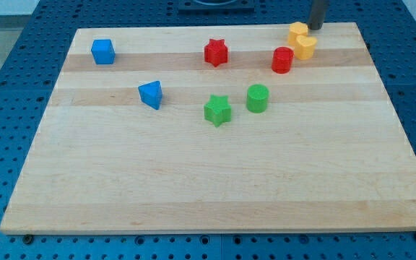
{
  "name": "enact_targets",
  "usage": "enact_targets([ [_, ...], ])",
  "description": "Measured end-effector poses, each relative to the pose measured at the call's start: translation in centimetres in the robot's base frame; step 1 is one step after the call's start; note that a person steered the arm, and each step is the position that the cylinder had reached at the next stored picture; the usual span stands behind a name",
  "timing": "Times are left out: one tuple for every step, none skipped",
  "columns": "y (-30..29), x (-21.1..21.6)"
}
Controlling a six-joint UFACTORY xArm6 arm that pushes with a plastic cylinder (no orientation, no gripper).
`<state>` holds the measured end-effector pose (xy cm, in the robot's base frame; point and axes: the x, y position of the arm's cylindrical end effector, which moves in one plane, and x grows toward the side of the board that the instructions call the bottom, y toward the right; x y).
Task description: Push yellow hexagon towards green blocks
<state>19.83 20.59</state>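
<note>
The light wooden table (215, 180) carries eight plastic blocks, counted by colour as two yellow, two red, two green and two blue.

Yellow: the yellow hexagon block (297, 31) sits at the upper right of the frame, close to the table's top edge. A second yellow block (306, 47), its shape unclear, touches it on the lower right.

Red: one red cylinder block (282, 60) stands just below and left of the yellow pair; one red star block (216, 52) lies at upper centre.

Green: one green cylinder block (257, 98) and one green star block (217, 110) sit side by side near the centre, well apart from the yellow hexagon block.

Blue: one blue cube block (102, 51) at upper left; one blue wedge-shaped block (151, 94) lower, at centre left.

My arm carries no hand, only a dark rod. My tip (314, 28) is moving at the top right, just beside the yellow hexagon block on its right; I cannot tell whether they touch.
</note>
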Motion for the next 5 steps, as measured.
enact_targets([
  [-4.6, 8.0],
  [-6.9, 12.3],
  [-6.1, 12.7],
  [3.4, 12.5],
  [6.5, 6.0],
])
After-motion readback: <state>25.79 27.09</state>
